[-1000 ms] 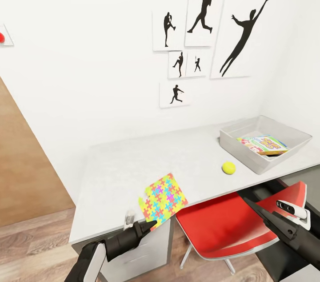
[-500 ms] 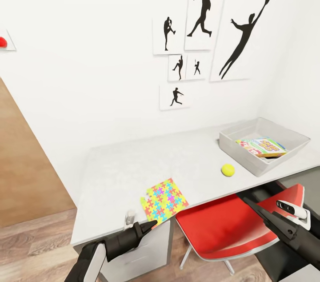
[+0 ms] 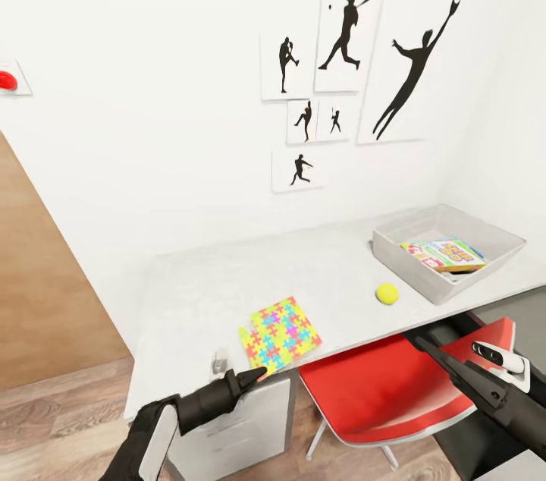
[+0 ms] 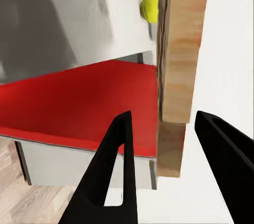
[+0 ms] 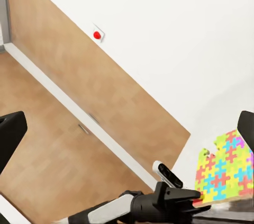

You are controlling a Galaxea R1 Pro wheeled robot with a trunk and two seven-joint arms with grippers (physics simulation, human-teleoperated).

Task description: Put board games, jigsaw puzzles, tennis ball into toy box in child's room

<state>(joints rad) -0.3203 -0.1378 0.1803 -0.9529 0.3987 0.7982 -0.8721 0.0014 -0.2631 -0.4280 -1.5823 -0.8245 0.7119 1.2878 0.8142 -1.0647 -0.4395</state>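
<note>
Two jigsaw puzzles (image 3: 279, 334) sit stacked at the front edge of the table (image 3: 197, 291), bright red, yellow, green, blue and purple pieces all locked together. They're thin square slabs turned a bit diagonal, one corner poking toward the chair side, and the lower one peeks out along the left edge of the top one. In the right wrist view they (image 5: 225, 167) show up past the left arm.

The tennis ball (image 3: 387, 293) is a small yellow-green thing lying on the tabletop, between the puzzles and the toy box (image 3: 394, 246), closer to the box. It's also in the left wrist view (image 4: 150, 8), up at the table edge.

The toy box is a shallow light grey bin with sloped sides, at the right end of the table, long axis running diagonally toward the wall corner. Inside it lie the board games (image 3: 444, 253); the top one is pale and colourful, with others stacked under it, flat on the bottom.

A red chair (image 3: 394, 382) is pushed in under the table, right below the ball and puzzles. White drawers (image 3: 250, 420) sit under the puzzle end. Black sports-silhouette pictures (image 3: 349, 33) hang on the white wall above.

The left gripper (image 3: 254, 376) hovers just in front of the puzzles' near edge, off the table; in its wrist view (image 4: 169, 150) the fingers are spread apart with the puzzles' edge between them. The right gripper (image 3: 421, 344) hangs over the chair seat, fingers wide apart in its own view, holding nothing.
</note>
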